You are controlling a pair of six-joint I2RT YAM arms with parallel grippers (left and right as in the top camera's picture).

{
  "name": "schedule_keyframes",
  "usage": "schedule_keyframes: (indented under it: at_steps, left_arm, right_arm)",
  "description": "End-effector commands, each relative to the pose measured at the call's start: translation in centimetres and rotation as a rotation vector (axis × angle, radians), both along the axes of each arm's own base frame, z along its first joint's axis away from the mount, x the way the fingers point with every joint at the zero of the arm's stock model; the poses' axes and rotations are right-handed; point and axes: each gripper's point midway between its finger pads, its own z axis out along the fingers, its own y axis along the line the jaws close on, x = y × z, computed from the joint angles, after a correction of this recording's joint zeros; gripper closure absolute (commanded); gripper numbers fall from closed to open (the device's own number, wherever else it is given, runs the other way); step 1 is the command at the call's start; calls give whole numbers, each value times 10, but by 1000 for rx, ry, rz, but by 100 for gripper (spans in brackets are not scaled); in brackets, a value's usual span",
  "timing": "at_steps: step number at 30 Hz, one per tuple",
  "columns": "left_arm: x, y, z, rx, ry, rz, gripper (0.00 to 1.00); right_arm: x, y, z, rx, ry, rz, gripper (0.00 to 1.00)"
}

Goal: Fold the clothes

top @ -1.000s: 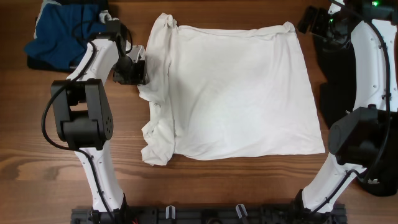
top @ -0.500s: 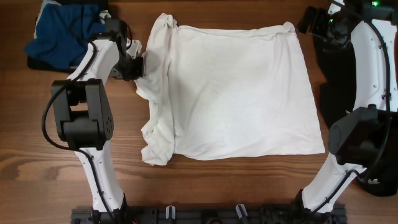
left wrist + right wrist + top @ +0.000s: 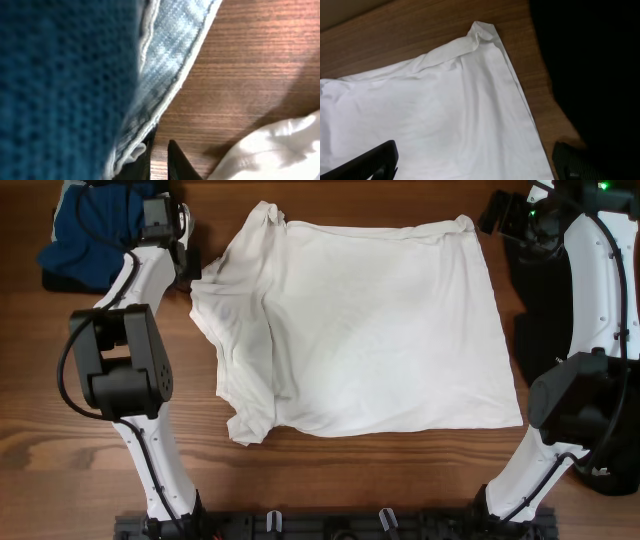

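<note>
White T-shirt (image 3: pixel 380 330) edge lies beside near-closed left gripper (image 3: pixel 159 159); right gripper (image 3: pixel 480 165) gapes wide.

You have brown wood-grain table (image 3: pixel 60 450) under everything. Light falls brighter on boards ahead and right of left pincer (image 3: pixel 159 160). Black rail (image 3: pixel 330 525) lines table edge well behind it.

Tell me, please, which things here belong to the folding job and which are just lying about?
Job: white shirt, spread out; blue garment, heaped by the left arm; black garment, right edge.
Lying about: only the table beneath them.
</note>
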Motion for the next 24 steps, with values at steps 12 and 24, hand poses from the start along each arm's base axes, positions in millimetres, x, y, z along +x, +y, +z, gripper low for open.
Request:
schedule_keyframes:
  at_steps: [12, 24]
  left_arm:
    - [-138, -105, 160, -255, 197, -27, 36]
    - [-242, -101, 95, -326, 512, 296, 42]
  right_arm:
    - [-18, 9, 37, -3, -44, 34, 0]
    - [-67, 15, 59, -11, 28, 65, 0]
